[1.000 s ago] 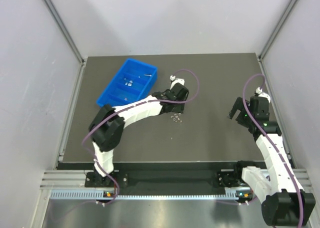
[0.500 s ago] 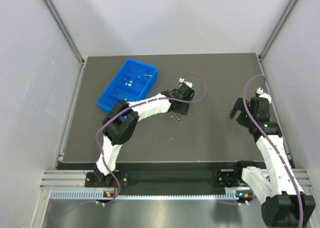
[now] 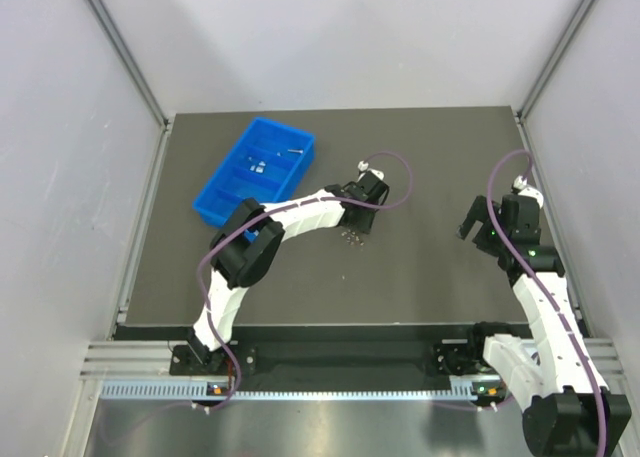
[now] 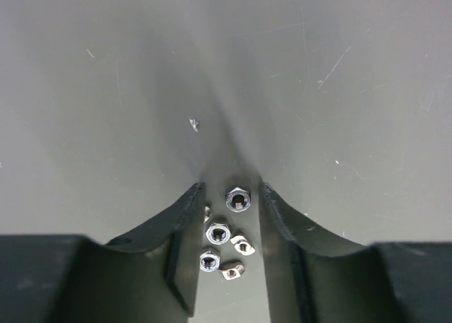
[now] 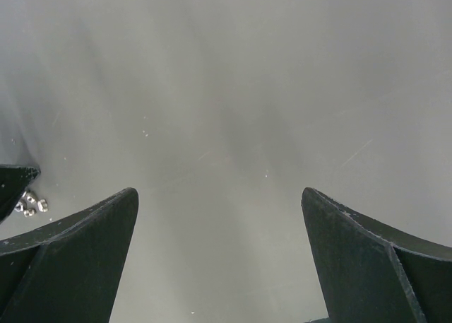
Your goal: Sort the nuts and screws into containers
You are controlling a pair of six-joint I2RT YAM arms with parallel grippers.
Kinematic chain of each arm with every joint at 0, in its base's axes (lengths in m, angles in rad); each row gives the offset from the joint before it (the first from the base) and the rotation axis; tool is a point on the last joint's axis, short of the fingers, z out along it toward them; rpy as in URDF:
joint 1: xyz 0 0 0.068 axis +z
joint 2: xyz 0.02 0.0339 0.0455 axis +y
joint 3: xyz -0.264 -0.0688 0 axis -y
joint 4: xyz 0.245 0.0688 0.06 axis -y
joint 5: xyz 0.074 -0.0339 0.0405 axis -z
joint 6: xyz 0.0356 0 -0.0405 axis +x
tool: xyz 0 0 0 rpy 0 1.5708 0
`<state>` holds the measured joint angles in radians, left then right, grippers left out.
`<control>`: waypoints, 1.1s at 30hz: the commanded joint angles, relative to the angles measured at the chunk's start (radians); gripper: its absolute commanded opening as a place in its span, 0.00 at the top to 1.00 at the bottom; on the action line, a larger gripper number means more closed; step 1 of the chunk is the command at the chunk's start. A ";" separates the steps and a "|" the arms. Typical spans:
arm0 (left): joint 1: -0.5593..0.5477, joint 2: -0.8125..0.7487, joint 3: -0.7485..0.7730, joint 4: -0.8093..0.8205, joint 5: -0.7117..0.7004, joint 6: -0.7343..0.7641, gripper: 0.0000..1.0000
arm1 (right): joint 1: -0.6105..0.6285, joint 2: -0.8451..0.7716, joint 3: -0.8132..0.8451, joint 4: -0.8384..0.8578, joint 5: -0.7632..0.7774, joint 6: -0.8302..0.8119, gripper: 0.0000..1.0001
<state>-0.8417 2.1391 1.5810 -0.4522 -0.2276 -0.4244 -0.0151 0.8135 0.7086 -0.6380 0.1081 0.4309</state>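
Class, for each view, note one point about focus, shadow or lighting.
Left wrist: nuts sharp, the left fingers soft-edged, grey shadow fanning beyond them. Right wrist: table streaked with soft glare, right fingers dark. Top external: even light, the nuts mere specks.

You see bright, shiny metal nuts (image 4: 237, 199) lying on a matt dark grey table (image 4: 106, 90) marked with fine pale scratches and specks. The fingers (image 4: 182, 252) look like smooth, matt black plastic. The tray (image 3: 222, 195) is smooth blue plastic, and the arms (image 3: 300, 212) wear glossy white shells.
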 commanded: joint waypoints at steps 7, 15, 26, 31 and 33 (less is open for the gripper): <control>-0.023 0.010 -0.009 -0.029 -0.033 -0.019 0.75 | 0.007 -0.011 0.028 0.012 0.013 0.008 0.00; -0.025 -0.027 0.000 -0.028 -0.079 -0.037 0.90 | 0.007 -0.010 0.028 0.017 0.015 0.008 0.00; 0.283 -0.375 -0.076 0.053 -0.148 -0.109 0.89 | 0.007 -0.004 0.022 0.017 0.010 0.011 0.00; 0.470 -0.469 -0.189 0.060 -0.205 -0.125 0.88 | 0.007 -0.001 0.014 0.034 0.010 0.012 0.01; 0.533 -0.485 -0.217 0.073 -0.203 -0.125 0.88 | 0.007 0.010 0.014 0.041 0.002 0.016 0.00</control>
<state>-0.3439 1.6596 1.4292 -0.3874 -0.4076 -0.5308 -0.0151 0.8146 0.7082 -0.6361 0.1081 0.4335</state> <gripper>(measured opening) 0.199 0.996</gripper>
